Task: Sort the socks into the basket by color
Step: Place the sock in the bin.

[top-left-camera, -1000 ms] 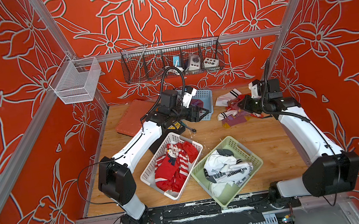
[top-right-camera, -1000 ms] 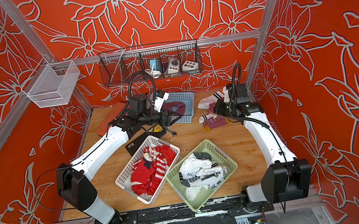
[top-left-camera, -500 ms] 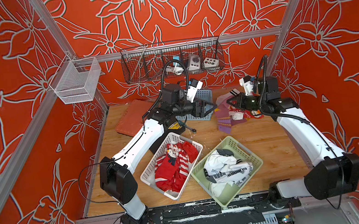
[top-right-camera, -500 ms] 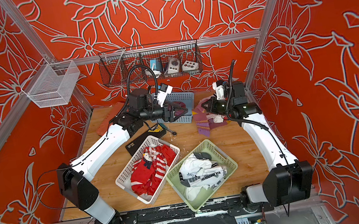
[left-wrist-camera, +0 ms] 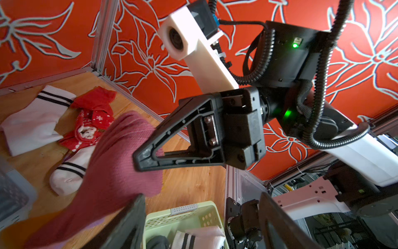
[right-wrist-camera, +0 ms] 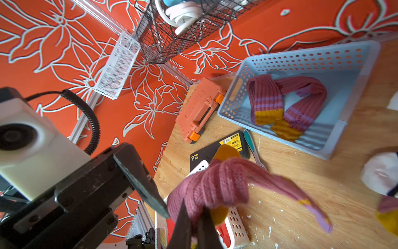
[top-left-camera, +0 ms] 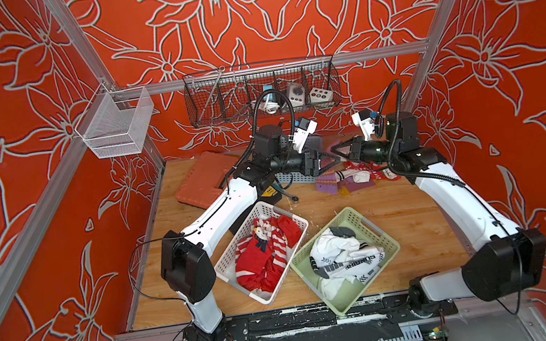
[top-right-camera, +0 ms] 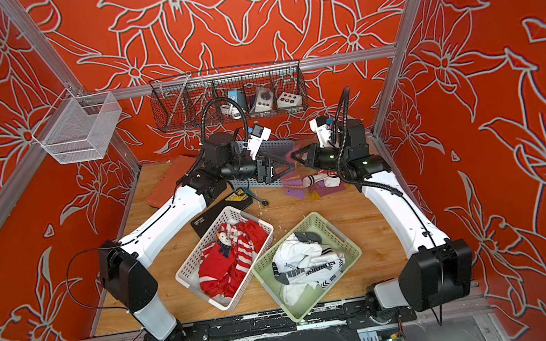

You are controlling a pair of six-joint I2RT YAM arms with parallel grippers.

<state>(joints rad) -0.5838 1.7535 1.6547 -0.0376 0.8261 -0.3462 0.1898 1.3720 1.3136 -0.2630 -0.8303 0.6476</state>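
Right pincer [right-wrist-camera: 193,217] is clamped on a purple sock [right-wrist-camera: 217,185], dangling it in the air over the table [right-wrist-camera: 301,176] near the blue basket [right-wrist-camera: 280,142], which has a purple pair [right-wrist-camera: 286,103] lying inside. Left pincer [left-wrist-camera: 201,197] is spread wide right beside the sock, not gripping it.

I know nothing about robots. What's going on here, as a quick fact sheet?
Right claw: shut on a purple sock with yellow patches
Left claw: open, close to that sock
White basket: red socks
Green basket: white socks
Blue basket: two purple socks
Loose on table: white, red and purple socks
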